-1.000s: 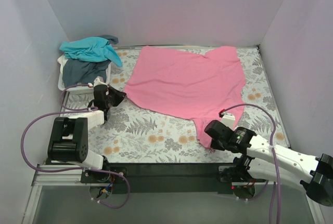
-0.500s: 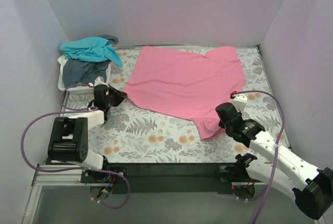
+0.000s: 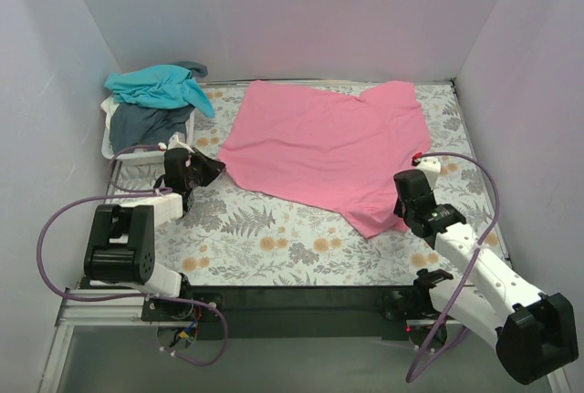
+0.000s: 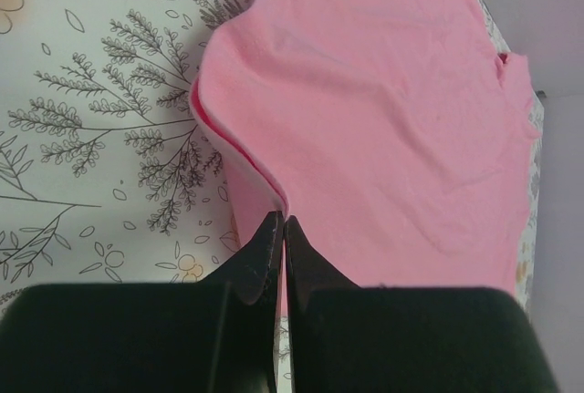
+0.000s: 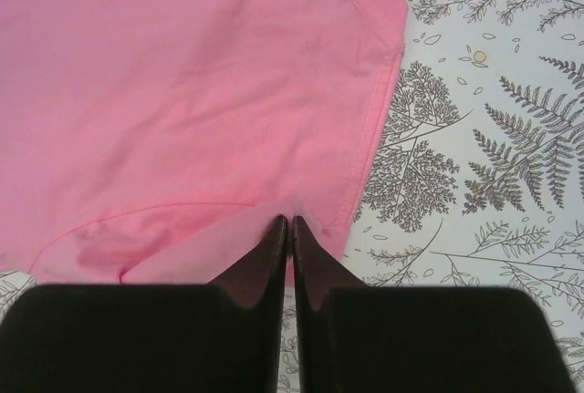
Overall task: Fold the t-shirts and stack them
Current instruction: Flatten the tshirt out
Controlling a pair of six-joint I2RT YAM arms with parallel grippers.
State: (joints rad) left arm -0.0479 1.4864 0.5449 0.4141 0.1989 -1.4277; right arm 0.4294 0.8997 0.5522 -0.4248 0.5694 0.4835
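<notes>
- Behind and to the left of the left gripper [image 3: 212,170]: basket [image 3: 111,147], white, close by.
- On the basket: teal shirt [image 3: 157,83] heaped on top, one end draping over the rim on the side nearer the gripper. The grey shirt [image 3: 146,124] is bunched beneath it, inside.
- The left gripper is low over the table [image 3: 255,229], fingers pressed together, pinching the left corner of the pink shirt [image 3: 328,142]. In the wrist view a doubled edge of cloth runs into the fingertips [image 4: 270,229].
- The pink shirt is spread mostly flat on the fern-print table, reaching ahead and to the right of the left gripper. It lies between the two grippers and has a few shallow wrinkles.
- The right gripper [image 3: 399,215] has its fingers closed on the near right corner of the pink shirt, at the hem. The cloth puckers at the tips. The rest of the shirt lies ahead and to the left of it, with bare table to its right.
</notes>
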